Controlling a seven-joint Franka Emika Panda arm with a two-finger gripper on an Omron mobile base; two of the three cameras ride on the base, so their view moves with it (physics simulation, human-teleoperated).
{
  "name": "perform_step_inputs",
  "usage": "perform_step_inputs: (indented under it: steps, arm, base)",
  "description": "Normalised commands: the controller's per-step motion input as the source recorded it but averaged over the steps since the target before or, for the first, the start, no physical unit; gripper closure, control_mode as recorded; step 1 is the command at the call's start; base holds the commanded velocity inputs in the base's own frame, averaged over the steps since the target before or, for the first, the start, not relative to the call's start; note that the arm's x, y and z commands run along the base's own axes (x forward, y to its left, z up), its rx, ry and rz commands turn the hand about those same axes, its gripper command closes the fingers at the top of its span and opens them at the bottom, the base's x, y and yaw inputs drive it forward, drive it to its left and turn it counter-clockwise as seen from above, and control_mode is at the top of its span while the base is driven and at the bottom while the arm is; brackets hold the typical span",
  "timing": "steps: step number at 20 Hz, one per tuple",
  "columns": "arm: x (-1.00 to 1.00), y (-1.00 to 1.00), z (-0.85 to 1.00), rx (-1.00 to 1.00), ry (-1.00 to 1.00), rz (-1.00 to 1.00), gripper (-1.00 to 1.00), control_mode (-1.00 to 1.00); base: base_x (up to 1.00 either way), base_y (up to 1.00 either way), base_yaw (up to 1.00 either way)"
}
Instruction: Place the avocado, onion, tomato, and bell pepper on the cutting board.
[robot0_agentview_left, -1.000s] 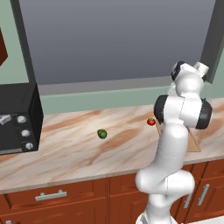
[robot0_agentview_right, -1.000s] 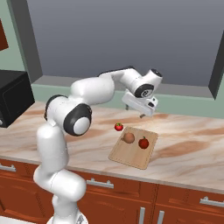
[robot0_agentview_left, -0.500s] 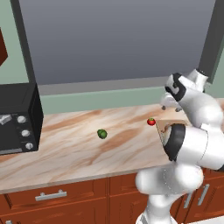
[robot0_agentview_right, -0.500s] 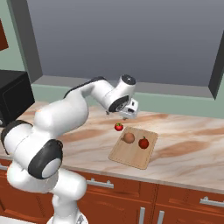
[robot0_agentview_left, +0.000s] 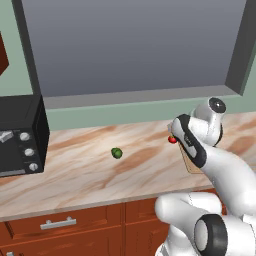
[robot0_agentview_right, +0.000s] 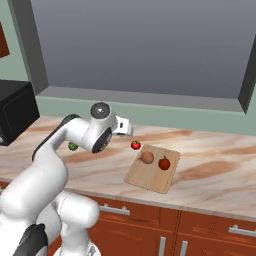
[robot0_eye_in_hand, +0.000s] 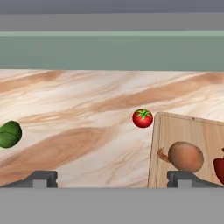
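On the cutting board (robot0_agentview_right: 150, 172), at centre right of the right base view, the onion (robot0_agentview_right: 147, 158) and the bell pepper (robot0_agentview_right: 164, 163) lie side by side, close but apparently not touching. The tomato (robot0_agentview_right: 135, 145) sits on the bare marble tabletop (robot0_agentview_right: 210, 165) just off the board's upper left corner. In the hand view it is the bright red ball with a green top at centre frame, right beside the board's edge. The avocado (robot0_agentview_left: 116, 153) lies well apart from the board, left of centre in the left base view, with a dark microwave (robot0_agentview_left: 20, 135) at that frame's left edge.

The pincer (robot0_eye_in_hand: 112, 178) hangs above the tabletop with its two tips spread wide at the bottom corners of the hand view and nothing between them. It looks over the bare marble between avocado and tomato.

Two items are placed and two remain, and the tomato looks like the likelier next target. The risks come from its position and shape. A finger coming down on the board side could catch the board's edge and shove it, which would set the onion rolling. An off-centre close on the smooth round tomato could squirt it sideways along the tabletop. The avocado, being roundish, may roll in the same way if nudged before the fingers close.
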Motion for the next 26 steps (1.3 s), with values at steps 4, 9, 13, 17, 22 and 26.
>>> perform_step_inputs:
  steps: [4, 9, 13, 17, 22, 26]
  arm:
    - [0.0, 0.01, 0.6, -0.01, -0.01, 0.0, -1.0, -1.0]
    - [0.39, 0.0, 0.33, 0.0, 0.22, -0.01, -1.0, -1.0]
    - [0.45, -0.08, 0.23, 0.01, 0.27, 0.0, -1.0, -1.0]
    - [0.37, -0.1, -0.02, 0.06, 0.21, 0.0, -1.0, -1.0]
    - [0.44, -0.24, -0.31, 0.09, 0.22, 0.0, -1.0, -1.0]
    - [0.36, -0.09, -0.42, 0.0, 0.16, 0.0, -1.0, -1.0]
  base:
    - [0.0, 0.0, 0.0]
    - [0.0, 0.0, 0.0]
    - [0.0, 0.0, 0.0]
    - [0.0, 0.0, 0.0]
    - [0.0, 0.0, 0.0]
    - [0.0, 0.0, 0.0]
